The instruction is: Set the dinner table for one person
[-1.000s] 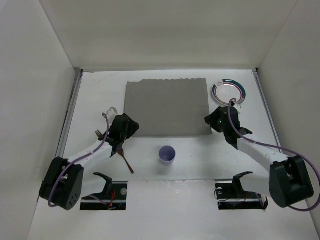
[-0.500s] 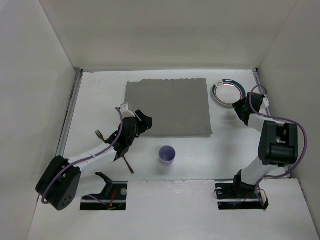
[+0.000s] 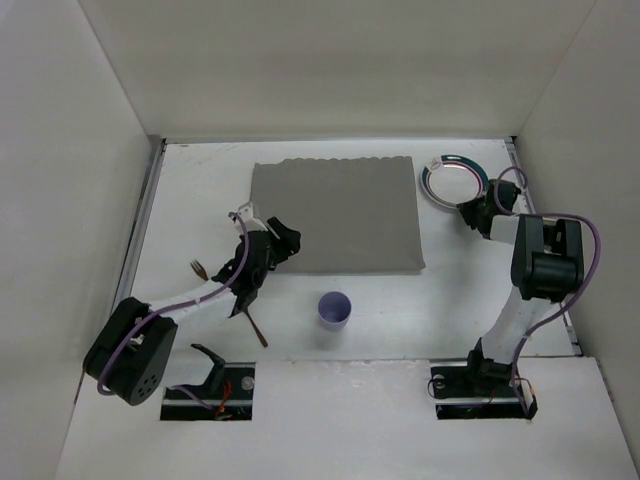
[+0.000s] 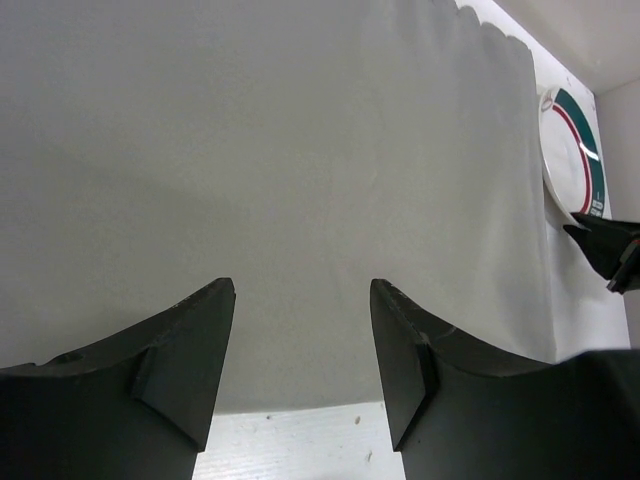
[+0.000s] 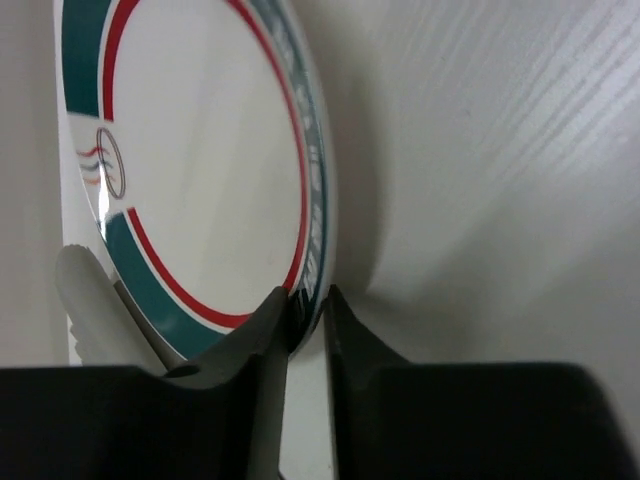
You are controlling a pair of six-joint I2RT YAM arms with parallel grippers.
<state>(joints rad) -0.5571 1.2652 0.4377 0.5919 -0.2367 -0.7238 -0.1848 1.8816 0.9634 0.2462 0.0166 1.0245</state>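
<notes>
Nearest the arm bases, on the white table (image 3: 410, 300), a purple cup (image 3: 334, 309) stands just short of the grey mat (image 3: 335, 215). A brown utensil (image 3: 253, 325) lies to the cup's left and a fork (image 3: 198, 267) lies farther left, all of them off the mat. Over the mat's near left corner the left gripper (image 4: 302, 288) hangs with its jaws apart and nothing between them. Farther back, just off the mat's far right corner, the right gripper (image 5: 305, 298) has its jaws closed on the near rim of the plate (image 5: 200, 150), with only the fingertips engaged. Whether the plate's far side rests on the table cannot be told. The step in hand looks like lifting the plate off the table. With so shallow a hold, it is probably best to raise the plate clear of the cloth, so that the mat's edge does not ruck.
</notes>
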